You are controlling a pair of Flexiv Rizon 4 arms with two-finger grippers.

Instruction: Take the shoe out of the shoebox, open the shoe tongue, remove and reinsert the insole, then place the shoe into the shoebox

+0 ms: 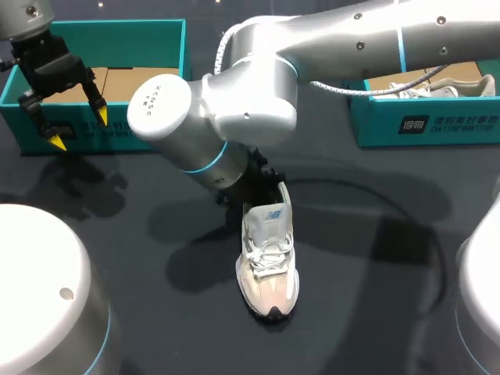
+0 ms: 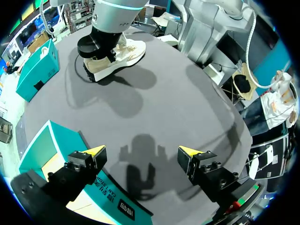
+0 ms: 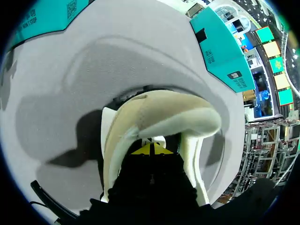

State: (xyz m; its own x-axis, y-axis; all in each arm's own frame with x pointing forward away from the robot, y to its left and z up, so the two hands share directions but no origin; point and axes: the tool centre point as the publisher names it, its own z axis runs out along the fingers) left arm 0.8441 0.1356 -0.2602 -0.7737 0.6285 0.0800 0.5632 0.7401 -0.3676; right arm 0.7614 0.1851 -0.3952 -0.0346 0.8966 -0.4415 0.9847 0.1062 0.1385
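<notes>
A white and beige sneaker (image 1: 268, 266) lies on the dark table, toe toward the front edge. My right arm reaches over from the right, and its wrist covers the heel end. In the right wrist view my right gripper (image 3: 151, 149) is shut, its yellow tips pressed together deep inside the shoe (image 3: 159, 117) behind the tongue. Whether it pinches the insole is hidden. My left gripper (image 1: 80, 129) hangs open at the front wall of the left teal shoebox (image 1: 117, 35), holding nothing. In the left wrist view it (image 2: 143, 152) has bare table ahead, with the sneaker (image 2: 119, 56) further off.
A second teal shoebox (image 1: 422, 117) at the back right holds another pale shoe (image 1: 437, 87). The shadow of my arm's cable (image 1: 391, 203) curves over the table right of the sneaker. White arm bases (image 1: 39, 289) fill both front corners.
</notes>
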